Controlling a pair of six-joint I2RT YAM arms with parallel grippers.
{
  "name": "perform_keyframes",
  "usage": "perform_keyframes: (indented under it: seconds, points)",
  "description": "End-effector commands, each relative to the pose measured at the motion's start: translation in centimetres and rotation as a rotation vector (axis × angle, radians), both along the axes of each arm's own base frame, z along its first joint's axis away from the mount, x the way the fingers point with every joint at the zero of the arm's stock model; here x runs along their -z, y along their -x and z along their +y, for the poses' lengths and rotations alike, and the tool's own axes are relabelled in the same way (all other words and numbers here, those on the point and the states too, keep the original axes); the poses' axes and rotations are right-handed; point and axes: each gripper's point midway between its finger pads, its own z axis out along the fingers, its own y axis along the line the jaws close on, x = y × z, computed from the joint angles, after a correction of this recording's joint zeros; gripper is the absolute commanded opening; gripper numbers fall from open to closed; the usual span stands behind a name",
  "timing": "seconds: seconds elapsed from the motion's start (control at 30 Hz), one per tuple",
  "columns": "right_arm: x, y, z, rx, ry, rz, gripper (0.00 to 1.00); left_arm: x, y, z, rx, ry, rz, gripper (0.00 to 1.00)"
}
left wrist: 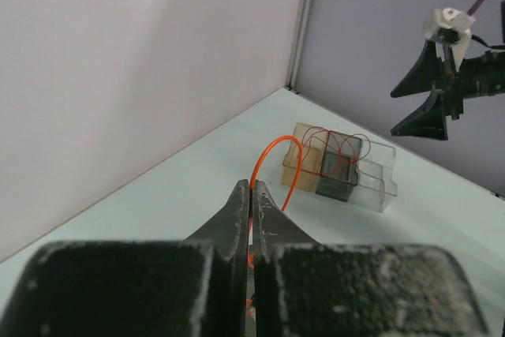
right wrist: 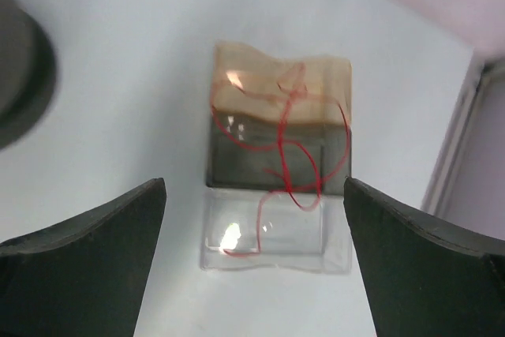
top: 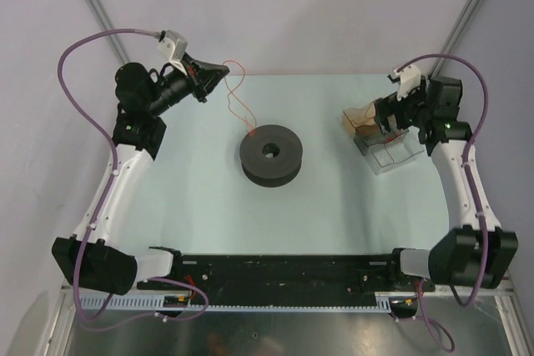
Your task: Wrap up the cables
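At the far left, the left tool (left wrist: 251, 189) is clamping a hair-thin wire (left wrist: 274, 143), seemingly springy and best held near its end, while the right tool (right wrist: 254, 187) is hanging open.

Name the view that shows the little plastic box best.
Right wrist: the box sits centred, seen from above, red wires across it. Left wrist shows it small, side-on; the top view, partly behind the right hand.

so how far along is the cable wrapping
Partway. Nothing looks wound on the spool. In hand: left claw shut on one cable leading to the spool. Looks done: the cables in the box under the open right claw.
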Motion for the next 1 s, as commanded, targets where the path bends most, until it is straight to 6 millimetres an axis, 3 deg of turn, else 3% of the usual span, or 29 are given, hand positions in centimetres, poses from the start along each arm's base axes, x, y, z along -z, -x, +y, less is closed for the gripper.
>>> perform_keyframes:
  seconds: [0.0, 0.27, 0.4, 0.6, 0.73, 0.8, 0.87, 0.97]
  points:
    - [-5.7, 1.5, 6.2, -0.215, -0.131, -0.149, 0.99, -4.9, 3.6, -0.9, 0.101, 0.015, -0.116, 0.00]
    - [-10.9, 4.9, 22.4, -0.599, -0.365, -0.222, 0.99, -5.6, 4.5, -2.2, 0.123, 0.028, -0.131, 0.00]
    - [-12.1, 6.6, 28.6, -0.737, -0.424, -0.240, 0.99, -5.2, 4.5, -2.6, 0.107, 0.038, -0.115, 0.00]
    - [-9.8, 6.3, 35.2, -0.811, -0.440, -0.252, 0.99, -5.0, 5.0, -3.4, 0.124, 0.062, -0.090, 0.00]
    - [-6.7, 5.6, 37.7, -0.822, -0.405, -0.233, 0.99, -5.3, 5.4, -3.7, 0.127, 0.078, -0.086, 0.00]
    - [-4.9, 4.9, 38.2, -0.813, -0.382, -0.211, 0.89, -5.6, 5.5, -3.7, 0.129, 0.087, -0.085, 0.00]
    - [-3.3, 3.8, 38.2, -0.784, -0.354, -0.198, 0.72, -5.8, 5.7, -3.7, 0.129, 0.092, -0.087, 0.00]
    - [-2.5, 2.8, 37.7, -0.762, -0.358, -0.183, 0.32, -6.1, 5.8, -3.7, 0.126, 0.096, -0.093, 0.00]
